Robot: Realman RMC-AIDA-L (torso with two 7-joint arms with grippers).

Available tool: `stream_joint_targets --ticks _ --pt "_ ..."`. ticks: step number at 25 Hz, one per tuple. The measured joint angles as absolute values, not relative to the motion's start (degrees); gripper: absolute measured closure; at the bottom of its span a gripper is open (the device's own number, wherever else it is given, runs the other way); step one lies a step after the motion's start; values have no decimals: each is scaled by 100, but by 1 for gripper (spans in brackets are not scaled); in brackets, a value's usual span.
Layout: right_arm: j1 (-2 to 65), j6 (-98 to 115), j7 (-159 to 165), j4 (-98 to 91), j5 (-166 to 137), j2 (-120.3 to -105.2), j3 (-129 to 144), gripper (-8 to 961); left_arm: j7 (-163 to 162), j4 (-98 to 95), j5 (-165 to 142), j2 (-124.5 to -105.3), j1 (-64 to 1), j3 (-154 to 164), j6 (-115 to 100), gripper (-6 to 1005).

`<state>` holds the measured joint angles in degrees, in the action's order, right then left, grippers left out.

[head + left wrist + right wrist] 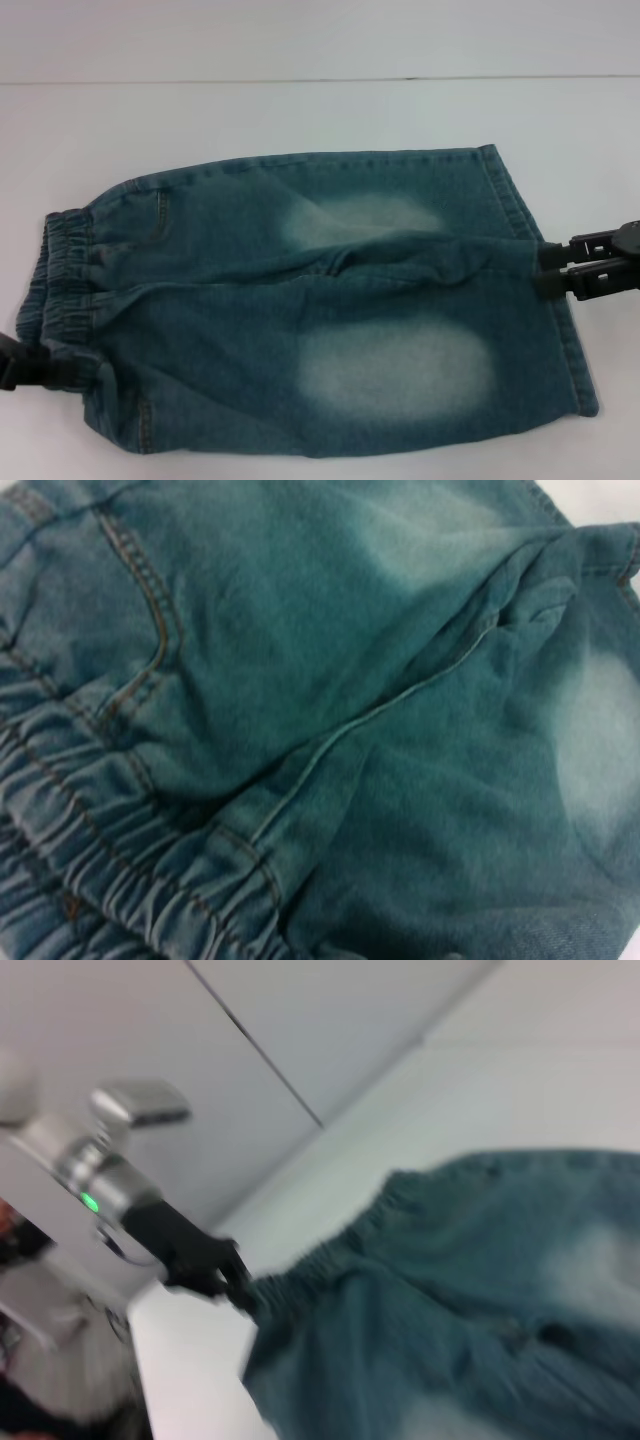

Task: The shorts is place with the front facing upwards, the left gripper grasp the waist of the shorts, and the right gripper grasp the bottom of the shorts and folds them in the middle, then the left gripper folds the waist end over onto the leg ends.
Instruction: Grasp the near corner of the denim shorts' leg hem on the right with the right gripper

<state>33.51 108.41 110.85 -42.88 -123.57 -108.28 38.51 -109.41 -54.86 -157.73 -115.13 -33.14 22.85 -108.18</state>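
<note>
I see the shorts (310,310) spread flat across the white table (300,115), filling most of the head view. The elastic waist (62,285) lies toward my left side and the leg ends (540,270) toward my right. 2 pale bleached patches show on the denim, 1 on each leg, with a raised crease running between them along the middle.

The left gripper (30,362) sits at the near corner of the waist, at the edge of the head view. From the right wrist view it (235,1280) is closed on the gathered band, pinching the cloth between its black fingers.

The right gripper (552,268) is at the hem between the 2 legs. I cannot tell whether its fingers (590,243) hold it.

The left wrist view shows only denim up close: the ruched band, a pocket seam and the centre seam.
</note>
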Motion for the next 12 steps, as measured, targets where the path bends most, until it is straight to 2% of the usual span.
stream_joint_targets --ticks 7,12 --pt "4019 11220 11323 -4566 -14124 -10867 3854 74 -11160 -5486 -15753 -11481 -3483 2296 -10713 957" --pt "4154 11350 11317 -4584 -14968 -10913 3963 73 -11322 -5476 -15751 -11441 -3533 2303 -10552 956"
